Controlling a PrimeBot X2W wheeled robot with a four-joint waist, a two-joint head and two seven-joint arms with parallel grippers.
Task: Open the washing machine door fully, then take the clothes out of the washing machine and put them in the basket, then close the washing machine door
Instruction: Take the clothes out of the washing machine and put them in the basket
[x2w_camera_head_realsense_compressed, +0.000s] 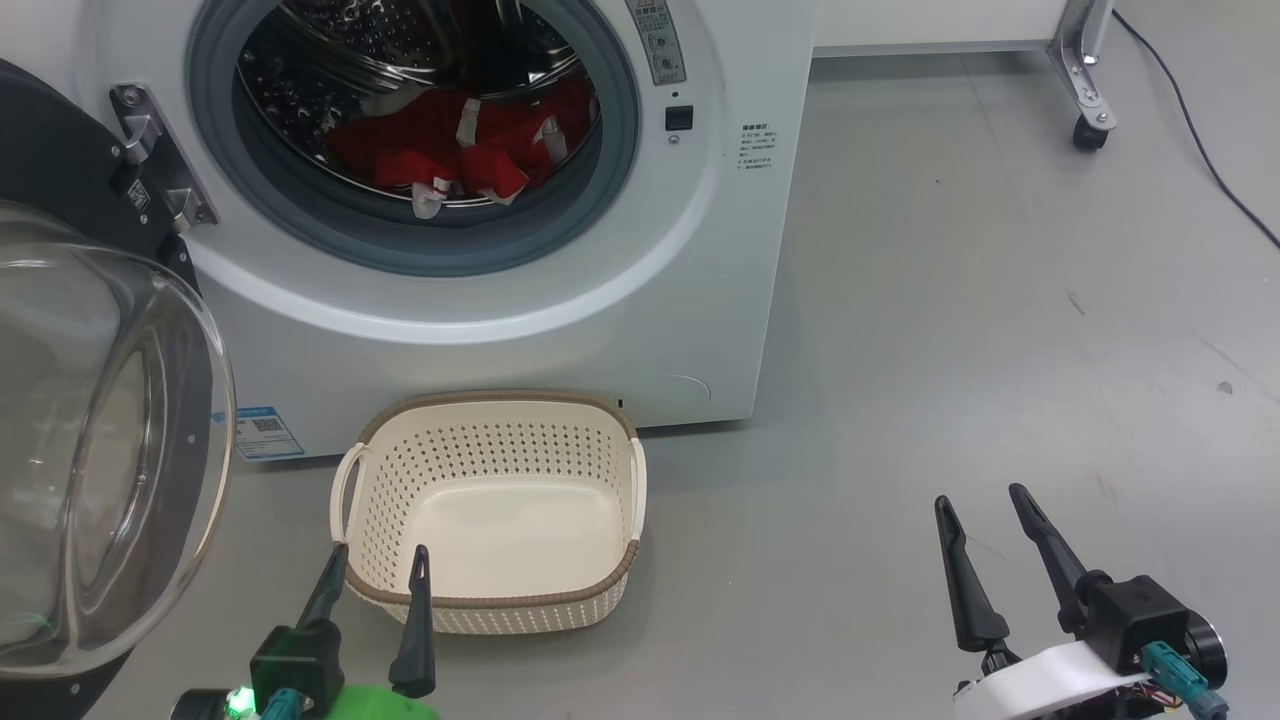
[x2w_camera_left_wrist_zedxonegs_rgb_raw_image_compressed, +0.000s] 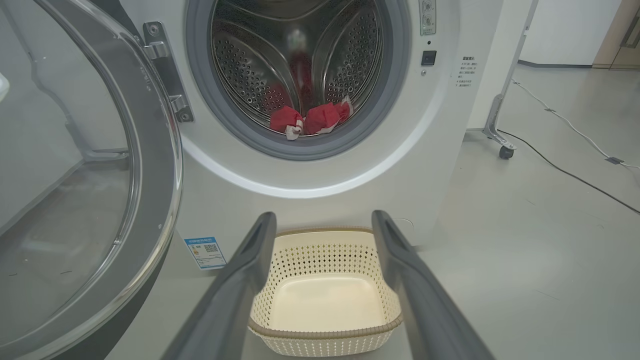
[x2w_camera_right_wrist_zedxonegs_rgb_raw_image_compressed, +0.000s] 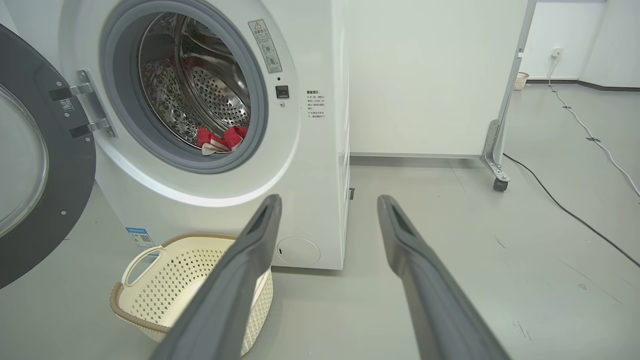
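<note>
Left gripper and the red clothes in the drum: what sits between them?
In the left wrist view, the empty basket sits between the left gripper and the clothes, then the white front of the washing machine and its grey seal.

The big white front-loading washing machine (x2w_camera_head_realsense_compressed: 560, 330) has a smooth, glossy painted shell; its grey gasket (x2w_camera_head_realsense_compressed: 400, 245) looks like matt rubber, its perforated drum (x2w_camera_head_realsense_compressed: 300, 90) bright mirror-shiny steel. Inside lie bright red cloth garments (x2w_camera_head_realsense_compressed: 420, 150) — soft, creased, dull. On my left, the round door (x2w_camera_head_realsense_compressed: 100, 430) is clear glossy glass in a black rim, on a bare metal hinge (x2w_camera_head_realsense_compressed: 150, 150). The near cream basket (x2w_camera_head_realsense_compressed: 500, 450) is matt perforated plastic, its brown rim woven-looking. The grey floor (x2w_camera_head_realsense_compressed: 950, 330) is smooth, faintly sheened. My left gripper (x2w_camera_head_realsense_compressed: 381, 549) and right gripper (x2w_camera_head_realsense_compressed: 978, 495) have dark matt fingers.
</note>
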